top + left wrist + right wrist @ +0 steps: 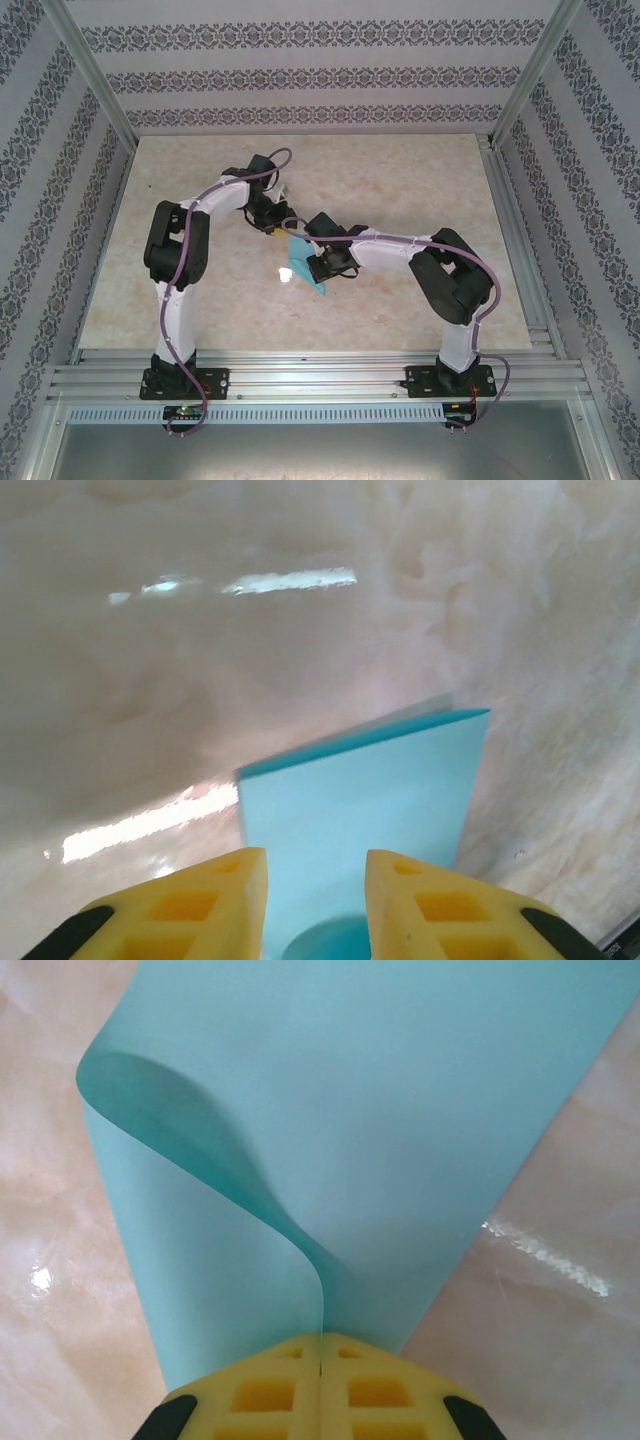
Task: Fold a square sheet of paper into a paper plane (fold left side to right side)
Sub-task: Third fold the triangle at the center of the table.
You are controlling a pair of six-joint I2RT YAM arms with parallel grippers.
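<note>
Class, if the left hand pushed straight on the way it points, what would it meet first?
The left hand would likely meet the thin light-blue paper sheet just ahead, though depth is unclear.

- Robot lab test cell, boxed in by an aluminium extrusion frame (320, 372).
- Patterned wallpaper panels (300, 75) for walls.
- Marble-look tabletop (420, 190).
- Left arm (178, 310) and right arm (457, 345) bolted to the front rail.

Bg: white wallpaper walls (300, 70) w/ grey floral bands in stripes, on 3 sides. Silver aluminium corner posts (98, 85) go up at the back corners. Work surface is a glossy beige marble-look tabletop (400, 180) w/ bright white light glare (290, 580) on it. Ribbed aluminium rails (320, 372) run along the near edge.
</note>
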